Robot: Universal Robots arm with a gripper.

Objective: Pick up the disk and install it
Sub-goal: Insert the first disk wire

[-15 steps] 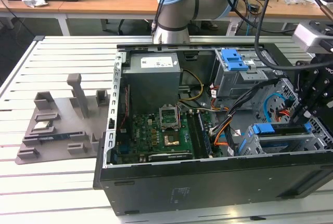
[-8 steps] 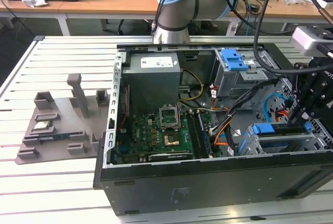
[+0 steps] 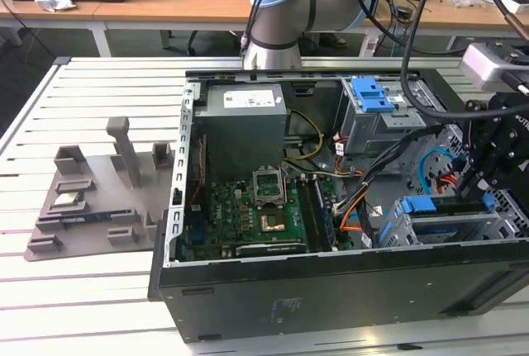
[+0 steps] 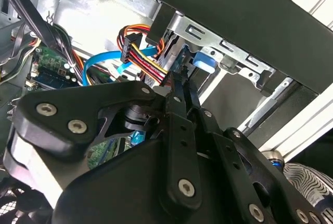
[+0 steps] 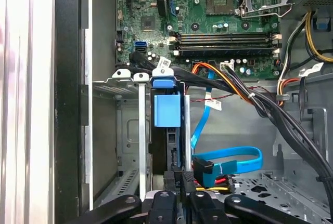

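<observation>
The disk (image 3: pixel 438 207) stands on edge in the drive cage (image 3: pixel 463 228) at the near corner of the open computer case, on the exterior view's right. Its blue frame (image 5: pixel 166 110) shows between the cage's silver rails in the first wrist view. In the second wrist view the blue frame (image 4: pixel 204 60) is seen just past the fingertips. My gripper (image 3: pixel 469 184) reaches down onto the disk's upper edge. Both wrist views show the gripper (image 5: pixel 179 180) (image 4: pixel 179 86) with its fingers close together, shut on the thin edge of the disk.
Orange, yellow and blue cables (image 5: pixel 223 167) hang right beside the cage. The motherboard (image 3: pixel 264 215) and a grey metal box (image 3: pixel 244 125) fill the case's left half in the exterior view. A second bay with a blue latch (image 3: pixel 374 96) sits further back. A grey fixture tray (image 3: pixel 99 199) lies outside the case.
</observation>
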